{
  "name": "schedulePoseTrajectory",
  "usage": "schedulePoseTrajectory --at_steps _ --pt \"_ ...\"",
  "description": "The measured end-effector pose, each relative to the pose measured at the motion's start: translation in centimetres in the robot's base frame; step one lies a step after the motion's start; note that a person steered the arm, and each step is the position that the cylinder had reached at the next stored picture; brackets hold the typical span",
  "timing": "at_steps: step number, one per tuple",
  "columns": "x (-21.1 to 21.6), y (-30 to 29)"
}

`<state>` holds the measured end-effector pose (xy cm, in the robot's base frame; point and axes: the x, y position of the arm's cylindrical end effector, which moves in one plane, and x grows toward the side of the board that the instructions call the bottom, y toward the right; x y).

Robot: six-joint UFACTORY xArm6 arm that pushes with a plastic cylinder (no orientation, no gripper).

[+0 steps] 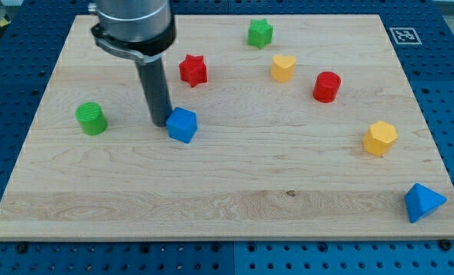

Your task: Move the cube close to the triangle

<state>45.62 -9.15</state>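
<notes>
The blue cube (182,124) lies left of the board's middle. The blue triangle (423,202) sits at the board's bottom right corner, far from the cube. My tip (160,122) stands on the board just to the left of the cube, touching or nearly touching its left side. The dark rod rises from there to the arm at the view's top left.
A green cylinder (91,118) lies left of my tip. A red star (192,69), a green star (260,33), a yellow heart (283,68), a red cylinder (327,86) and a yellow hexagon (380,138) lie across the wooden board (235,206).
</notes>
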Motion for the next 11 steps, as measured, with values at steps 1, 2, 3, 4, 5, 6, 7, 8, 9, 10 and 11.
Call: schedulePoseTrajectory --at_steps 1,2,3,4,5,6,7,8,9,10,11 --pt "1.4 1.6" --pt "2.2 2.9" --pt "2.2 5.8" --pt "1.4 6.0" --pt "1.6 7.0" --pt "3.9 8.1" --pt "5.8 9.2" --pt "7.2 10.8" --pt "7.4 12.5" --pt "7.3 13.8" --pt "4.7 13.9"
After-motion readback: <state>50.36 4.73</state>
